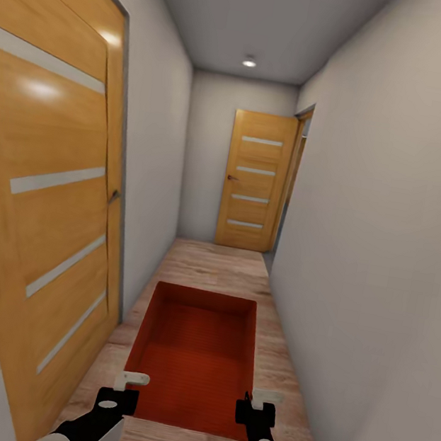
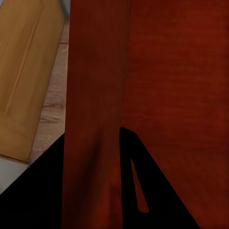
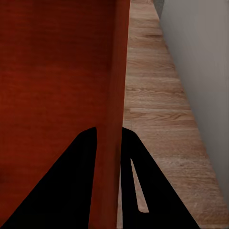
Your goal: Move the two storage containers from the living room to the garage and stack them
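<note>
In a narrow hallway, the left pincer (image 1: 130, 385) and right pincer (image 1: 256, 404) each clamp a side wall of one storage container (image 1: 195, 349). The open box looks stiff and light, best held by its opposite walls.

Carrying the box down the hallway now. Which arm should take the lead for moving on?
Neither alone: left gripper is clamped on the container's left wall, right gripper on its right wall. Both must hold. The right side has slightly more floor beside it than the door side.
</note>
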`<state>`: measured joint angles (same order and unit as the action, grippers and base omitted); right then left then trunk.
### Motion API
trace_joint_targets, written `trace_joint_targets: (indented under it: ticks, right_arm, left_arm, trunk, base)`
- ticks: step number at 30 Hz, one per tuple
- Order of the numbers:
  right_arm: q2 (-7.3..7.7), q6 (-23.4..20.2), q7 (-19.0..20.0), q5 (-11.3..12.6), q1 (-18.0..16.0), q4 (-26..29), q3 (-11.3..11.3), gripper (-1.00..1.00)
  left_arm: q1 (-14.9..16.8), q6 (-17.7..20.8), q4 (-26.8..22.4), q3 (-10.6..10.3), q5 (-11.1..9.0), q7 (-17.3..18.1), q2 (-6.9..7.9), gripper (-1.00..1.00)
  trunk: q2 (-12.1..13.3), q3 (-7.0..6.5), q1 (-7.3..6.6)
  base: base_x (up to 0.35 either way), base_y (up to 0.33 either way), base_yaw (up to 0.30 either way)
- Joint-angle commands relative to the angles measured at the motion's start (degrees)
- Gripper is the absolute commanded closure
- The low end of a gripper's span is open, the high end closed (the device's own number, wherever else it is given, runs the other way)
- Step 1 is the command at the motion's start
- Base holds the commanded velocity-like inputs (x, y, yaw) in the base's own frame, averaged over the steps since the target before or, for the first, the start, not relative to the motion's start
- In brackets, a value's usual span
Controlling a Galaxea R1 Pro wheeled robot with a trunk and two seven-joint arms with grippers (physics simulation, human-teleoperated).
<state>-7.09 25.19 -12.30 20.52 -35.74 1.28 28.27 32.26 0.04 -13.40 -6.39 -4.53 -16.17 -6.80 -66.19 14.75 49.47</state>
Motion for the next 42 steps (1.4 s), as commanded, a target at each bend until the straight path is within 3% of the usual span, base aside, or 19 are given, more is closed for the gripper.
trace_joint_targets:
  ticks: [1,42]
  right_arm:
    - [-0.03,2.5,-0.5,1.3,-0.1,0.1,-4.2,1.0]
    - [-0.03,2.6,-0.4,1.2,-0.1,0.1,-4.2,1.0]
  left_arm:
    - [0.0,0.1,1.2,-0.1,-0.9,-0.6,0.04,1.0]
    - [0.0,0.0,1.2,-0.1,-0.9,-0.6,0.04,1.0]
  trunk:
    - [0.0,0.06,0.04]
    - [0.0,0.06,0.04]
  base:
    - [0.323,0.0,0.0]
    - [0.323,0.0,0.0]
